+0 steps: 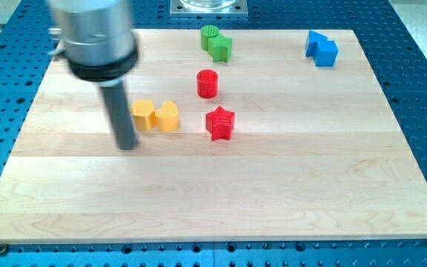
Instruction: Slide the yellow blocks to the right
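Observation:
Two yellow blocks lie side by side left of the board's middle: one on the left and a heart-like one on the right, touching or nearly touching. My tip rests on the board just left of and slightly below the left yellow block, close to it. The rod rises from there to a large blurred silver and black body at the view's top left.
A red star lies right of the yellow blocks, a red cylinder above it. Two green blocks sit at the top middle, two blue blocks at the top right. The wooden board lies on a blue perforated table.

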Controlling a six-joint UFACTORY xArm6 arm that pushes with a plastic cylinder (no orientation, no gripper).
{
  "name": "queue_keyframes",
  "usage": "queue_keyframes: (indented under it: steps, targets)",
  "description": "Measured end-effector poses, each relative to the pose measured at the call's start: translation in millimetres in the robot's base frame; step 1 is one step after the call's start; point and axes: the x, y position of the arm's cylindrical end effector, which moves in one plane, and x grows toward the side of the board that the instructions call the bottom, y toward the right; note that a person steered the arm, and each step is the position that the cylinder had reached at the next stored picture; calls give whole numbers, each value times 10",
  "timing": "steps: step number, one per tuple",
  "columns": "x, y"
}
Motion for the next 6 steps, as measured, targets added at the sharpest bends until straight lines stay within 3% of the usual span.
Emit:
queue_keyframes:
  steps: [2, 3, 4, 6]
  targets:
    - [-201, 716]
    - [-56, 240]
    - [-232, -197]
    - [-504, 522]
